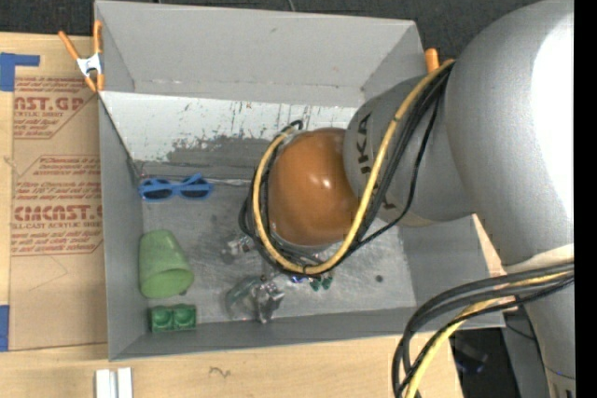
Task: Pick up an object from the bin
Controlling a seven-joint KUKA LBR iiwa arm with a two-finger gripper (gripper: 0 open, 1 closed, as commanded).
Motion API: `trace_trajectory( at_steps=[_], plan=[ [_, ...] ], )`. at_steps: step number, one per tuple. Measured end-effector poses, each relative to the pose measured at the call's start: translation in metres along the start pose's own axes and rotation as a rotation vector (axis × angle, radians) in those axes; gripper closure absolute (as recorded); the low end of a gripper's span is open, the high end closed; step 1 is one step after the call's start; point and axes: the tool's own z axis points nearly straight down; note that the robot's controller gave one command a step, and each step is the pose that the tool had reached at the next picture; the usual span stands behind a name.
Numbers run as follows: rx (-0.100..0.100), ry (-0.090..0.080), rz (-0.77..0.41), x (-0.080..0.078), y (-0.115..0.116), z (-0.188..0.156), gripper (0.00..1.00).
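Grey metal bin (121,200) with the arm's orange wrist cover (312,186) over mid-floor. Its claw (259,294) is hidden beneath the cover; whether it is spread or pressed together cannot be told. To its left: pale green plastic cup (163,264), on its side, at 8 o'clock; green studded brick (173,319) at 7; blue sunglasses (175,188) at 10.

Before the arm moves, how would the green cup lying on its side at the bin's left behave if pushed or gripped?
The green cup lies on its side, so a push would probably roll it. It looks like smooth hollow plastic: likely light, and its rounded wall may slip from a pinch.
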Motion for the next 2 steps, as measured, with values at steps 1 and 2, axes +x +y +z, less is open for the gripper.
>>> trace_trajectory(
  at_steps=[1,2],
  plan=[
    [-0.002,0.003,-0.005,0.001,0.002,0.0,1.0],
    [0.0,0.014,-0.307,-0.023,-0.044,-0.137,1.0]
  ],
)
